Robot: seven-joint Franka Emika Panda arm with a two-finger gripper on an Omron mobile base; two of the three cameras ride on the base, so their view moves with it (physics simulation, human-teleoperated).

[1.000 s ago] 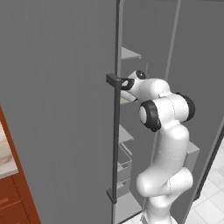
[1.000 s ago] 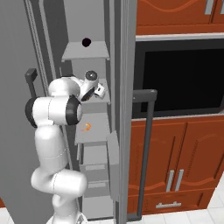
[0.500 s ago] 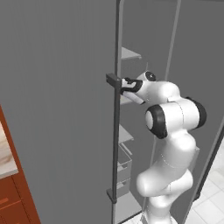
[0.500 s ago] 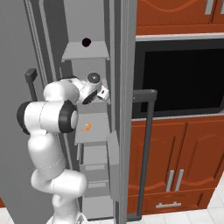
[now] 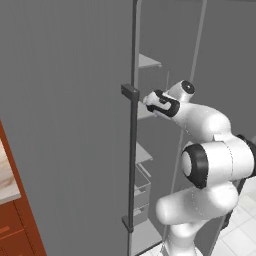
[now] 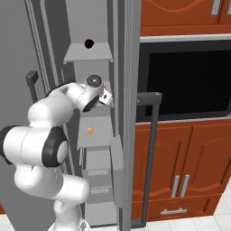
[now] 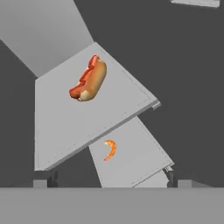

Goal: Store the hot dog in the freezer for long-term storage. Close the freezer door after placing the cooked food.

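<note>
The freezer door point(image 5: 65, 125) stands open at the right, and the hot dog point(image 7: 88, 79) lies on a white freezer point(image 6: 92, 135) shelf, apart from the gripper point(image 6: 106, 98), whose fingers are spread wide and empty. Placing looks done; next, I judge, the arm must back out of the compartment, get behind the door and push it shut.
</note>
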